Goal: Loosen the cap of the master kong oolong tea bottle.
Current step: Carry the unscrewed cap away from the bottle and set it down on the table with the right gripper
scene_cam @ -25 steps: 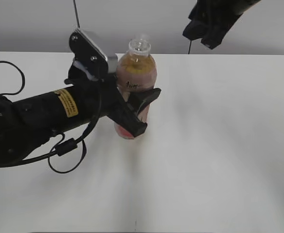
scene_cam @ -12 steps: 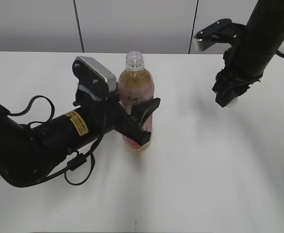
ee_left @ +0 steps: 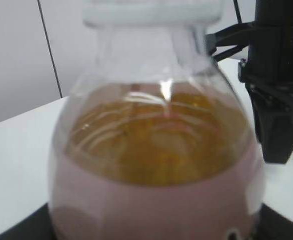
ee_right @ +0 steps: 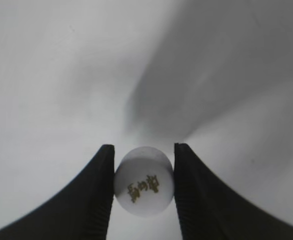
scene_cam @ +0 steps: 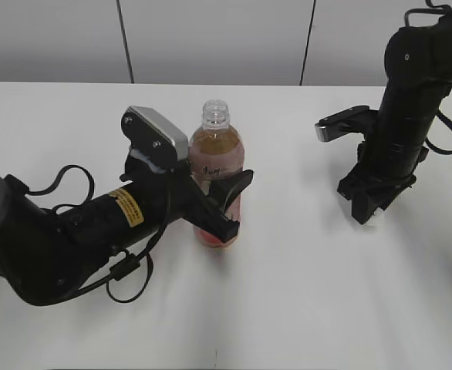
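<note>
Lowered to the table (scene_cam: 303, 293), right gripper (scene_cam: 372, 218) pinches cap (ee_right: 144, 181).

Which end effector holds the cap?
The right end effector, low over the table right of the bottle, pinches the white cap; the left end effector clamps the bottle's body.

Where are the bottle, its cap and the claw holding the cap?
bottle (scene_cam: 215, 154): exterior view, on its amber upper body.
cap (ee_right: 144, 180): right wrist view, on its printed top.
right gripper (scene_cam: 371, 218): exterior view, between its fingertips.
</note>
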